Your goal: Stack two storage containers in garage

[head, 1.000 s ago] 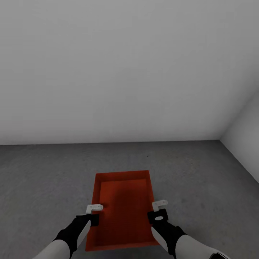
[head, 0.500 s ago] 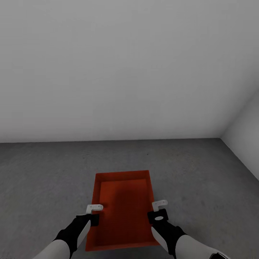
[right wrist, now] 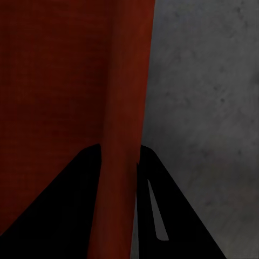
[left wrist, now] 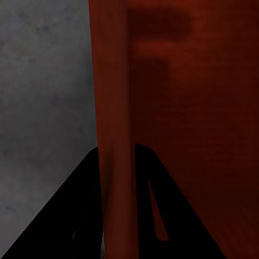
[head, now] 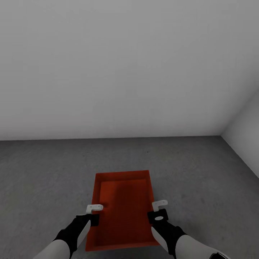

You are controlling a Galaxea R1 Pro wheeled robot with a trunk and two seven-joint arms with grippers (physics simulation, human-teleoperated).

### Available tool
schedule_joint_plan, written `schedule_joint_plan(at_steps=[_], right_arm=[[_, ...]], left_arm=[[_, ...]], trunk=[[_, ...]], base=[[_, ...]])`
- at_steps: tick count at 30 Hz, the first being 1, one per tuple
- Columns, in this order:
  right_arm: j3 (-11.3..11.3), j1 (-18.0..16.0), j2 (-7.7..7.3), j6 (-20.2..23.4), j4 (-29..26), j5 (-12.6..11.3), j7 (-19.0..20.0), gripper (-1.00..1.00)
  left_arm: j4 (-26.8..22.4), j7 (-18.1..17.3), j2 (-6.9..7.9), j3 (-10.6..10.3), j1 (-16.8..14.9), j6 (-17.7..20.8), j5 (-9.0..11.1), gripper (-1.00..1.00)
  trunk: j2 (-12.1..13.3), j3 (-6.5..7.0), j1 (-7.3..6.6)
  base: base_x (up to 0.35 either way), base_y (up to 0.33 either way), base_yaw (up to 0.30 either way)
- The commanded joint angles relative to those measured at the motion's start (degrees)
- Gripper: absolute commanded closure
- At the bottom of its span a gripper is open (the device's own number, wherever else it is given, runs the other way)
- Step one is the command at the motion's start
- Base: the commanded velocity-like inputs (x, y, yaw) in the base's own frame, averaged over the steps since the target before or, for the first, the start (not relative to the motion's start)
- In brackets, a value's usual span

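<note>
Orange-red container (head: pixel 122 205) (near edge cropped), end effectors (head: pixel 94 214) (head: pixel 158 211) clamped

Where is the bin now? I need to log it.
In the head view, the bin is low centre, held between the left gripper and right gripper over the concrete floor.

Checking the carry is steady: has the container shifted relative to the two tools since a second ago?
No. The container sits the same between the left tool and right tool; only the wall-floor edge slid up, so the camera moved.
</note>
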Motion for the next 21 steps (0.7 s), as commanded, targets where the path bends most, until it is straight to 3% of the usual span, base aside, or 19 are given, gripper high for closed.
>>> schedule_joint_plan(at_steps=[1,17,21], right_arm=[[0.25,-0.03,0.50,0.37,-0.14,-1.15,0.57,1.00],[0.25,-0.03,0.50,0.37,-0.14,-1.15,0.57,1.00],[0.25,-0.03,0.50,0.37,-0.14,-1.15,0.57,1.00]], left_arm=[[-0.23,0.26,-0.06,0.17,-0.01,0.31,-0.16,1.00],[-0.25,0.26,-0.06,0.17,-0.02,0.31,-0.16,1.00],[-0.25,0.26,-0.06,0.10,-0.01,0.31,-0.16,1.00]], trunk=[[-0.02,-0.13,-0.01],[-0.02,-1.36,-0.01],[-1.62,-2.20,0.87]], base=[[0.000,0.000,0.000],[0.000,0.000,0.000],[0.000,0.000,0.000]])
